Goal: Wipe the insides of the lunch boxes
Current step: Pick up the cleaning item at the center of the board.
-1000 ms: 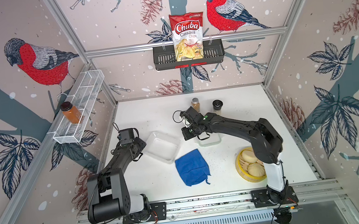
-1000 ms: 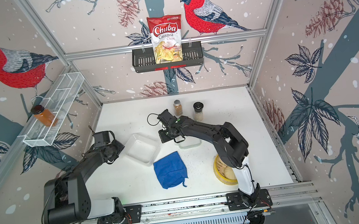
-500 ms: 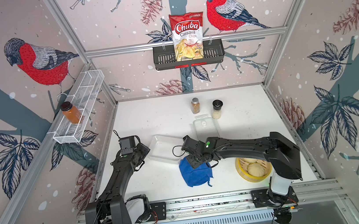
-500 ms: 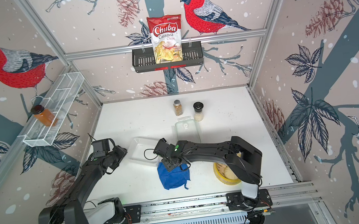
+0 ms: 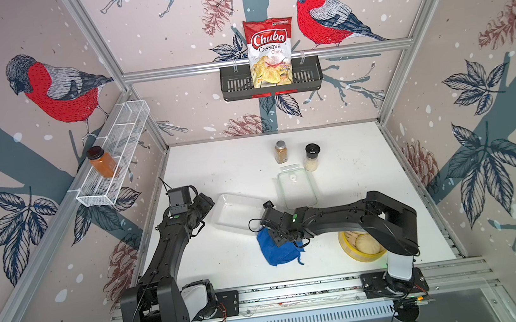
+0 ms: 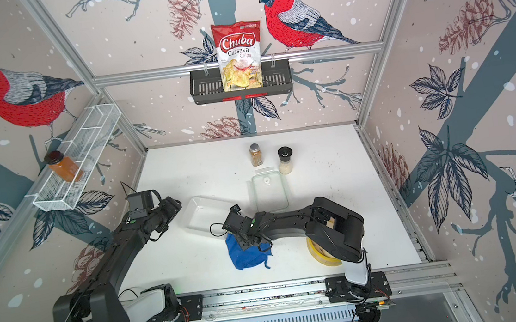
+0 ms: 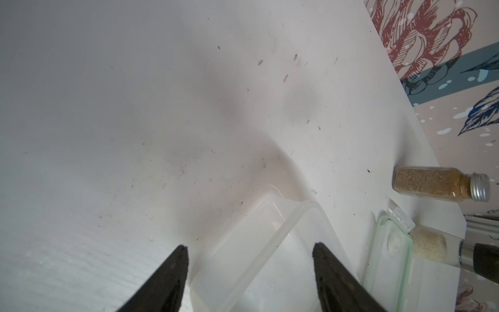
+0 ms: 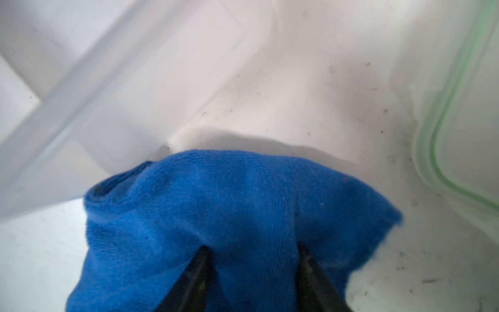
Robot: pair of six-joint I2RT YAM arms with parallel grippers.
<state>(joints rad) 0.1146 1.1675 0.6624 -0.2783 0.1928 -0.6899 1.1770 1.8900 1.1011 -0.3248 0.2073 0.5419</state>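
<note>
A clear lunch box (image 5: 236, 214) (image 6: 208, 215) lies open side up at the table's middle left. My left gripper (image 5: 210, 203) (image 7: 249, 250) is open, its fingers either side of the box's near corner (image 7: 270, 243) without touching it. The second lunch box piece, with a pale green rim (image 5: 296, 189) (image 6: 269, 192) (image 7: 388, 256), lies flat just behind. My right gripper (image 5: 278, 237) (image 8: 253, 251) points down into a bunched blue cloth (image 5: 277, 252) (image 6: 244, 256) (image 8: 243, 202), jaws closing on a fold of it. The cloth's edge meets the clear box's wall (image 8: 81, 94).
A yellow bamboo steamer with buns (image 5: 359, 246) sits at the front right, partly under my right arm. A spice bottle (image 5: 281, 152) and a shaker (image 5: 311, 157) stand behind the green-rimmed piece. A chips bag (image 5: 270, 53) hangs on the back wall. A wire shelf with a jar (image 5: 102, 161) is on the left wall.
My right arm left the green-rimmed piece, swung forward onto the cloth and opened its jaws; the cloth has bunched up. My left gripper has opened wider at the clear box's corner.
</note>
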